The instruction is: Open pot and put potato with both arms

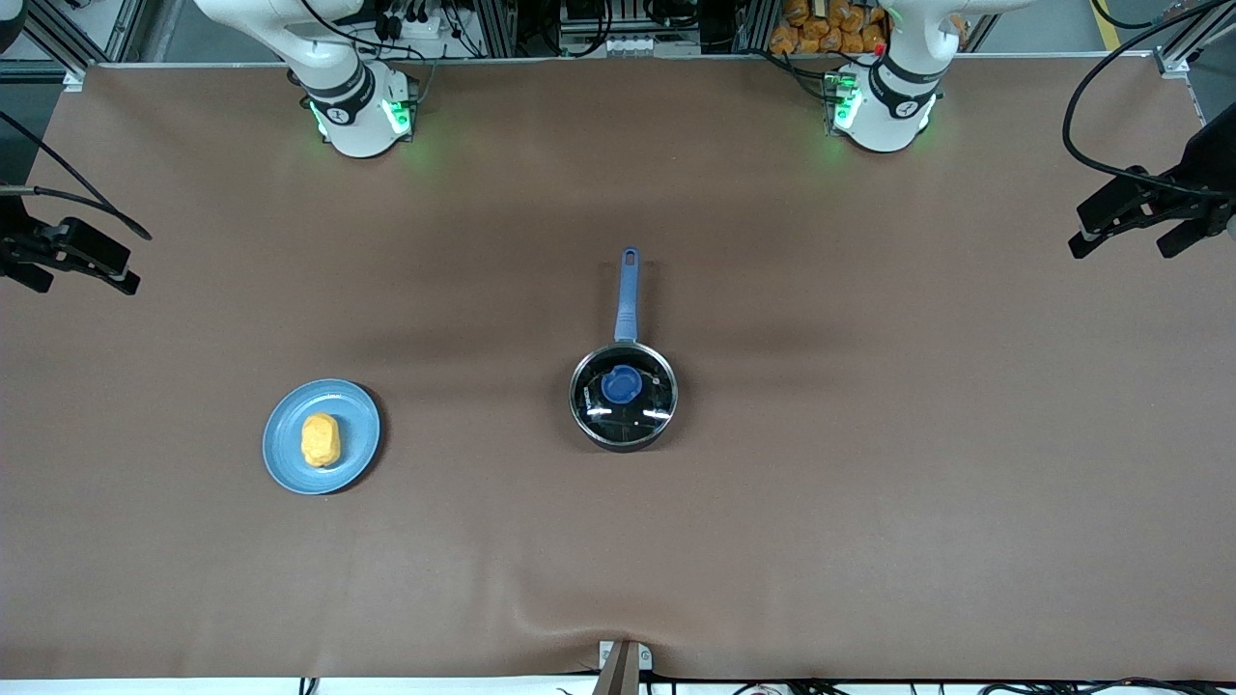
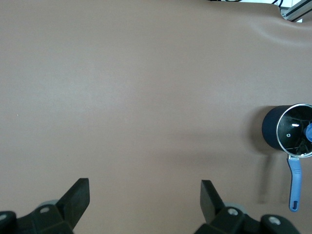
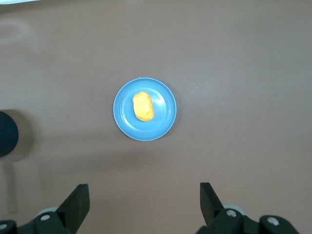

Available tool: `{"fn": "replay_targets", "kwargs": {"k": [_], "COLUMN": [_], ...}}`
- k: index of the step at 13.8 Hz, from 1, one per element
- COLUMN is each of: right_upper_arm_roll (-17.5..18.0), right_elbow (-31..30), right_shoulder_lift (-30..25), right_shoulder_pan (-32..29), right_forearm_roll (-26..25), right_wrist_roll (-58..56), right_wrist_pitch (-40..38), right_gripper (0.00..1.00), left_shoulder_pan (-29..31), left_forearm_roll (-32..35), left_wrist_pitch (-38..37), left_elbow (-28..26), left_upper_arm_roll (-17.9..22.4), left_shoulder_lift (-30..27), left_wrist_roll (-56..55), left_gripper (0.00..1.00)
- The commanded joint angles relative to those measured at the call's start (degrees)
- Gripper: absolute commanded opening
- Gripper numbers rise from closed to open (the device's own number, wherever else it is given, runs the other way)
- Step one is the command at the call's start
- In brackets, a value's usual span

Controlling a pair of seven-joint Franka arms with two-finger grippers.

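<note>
I see the pot (image 1: pixel 623 396) mid-counter, its glass lid (image 1: pixel 624 388) on, handle pointing toward the arm bases. The potato (image 1: pixel 320 440) lies on a blue plate (image 1: pixel 359 425) toward the right arm's end. The left gripper (image 2: pixel 145 192) and right gripper (image 3: pixel 144 195) hang high over the brown counter (image 1: pixel 869 483), fingers wide, holding nothing.

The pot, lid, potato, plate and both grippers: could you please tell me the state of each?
pot: upright, closed by its lid
lid: seated on the pot
potato: lying on the plate
plate: flat on the table
left gripper: open, holding nothing
right gripper: open, over the plate
</note>
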Motion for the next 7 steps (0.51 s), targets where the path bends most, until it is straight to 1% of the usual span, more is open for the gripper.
{"fn": "replay_targets", "kwargs": {"k": [1, 5, 7], "right_upper_arm_roll": [-0.1, -0.1, -0.1], "right_elbow": [-1.9, -2.0, -2.1], "right_shoulder_lift": [-1.9, -1.4, -0.5], "right_shoulder_pan": [0.3, 0.4, 1.6], "right_forearm_roll": [0.5, 0.5, 0.5], "right_wrist_roll": [-0.3, -0.3, 0.1], "right_wrist_pitch": [0.5, 0.6, 1.0], "right_gripper": [1.0, 1.0, 1.0], "left_shoulder_pan": [-0.2, 0.1, 0.0], "left_forearm_roll": [-0.5, -0.5, -0.4], "left_wrist_pitch": [-0.1, 0.0, 0.0], "left_elbow": [1.6, 1.7, 1.6], "left_upper_arm_roll": [0.2, 0.2, 0.2], "left_shoulder_lift": [0.7, 0.8, 0.8], "left_wrist_roll": [-0.2, -1.1, -1.0], "left_gripper": [1.0, 1.0, 1.0]}}
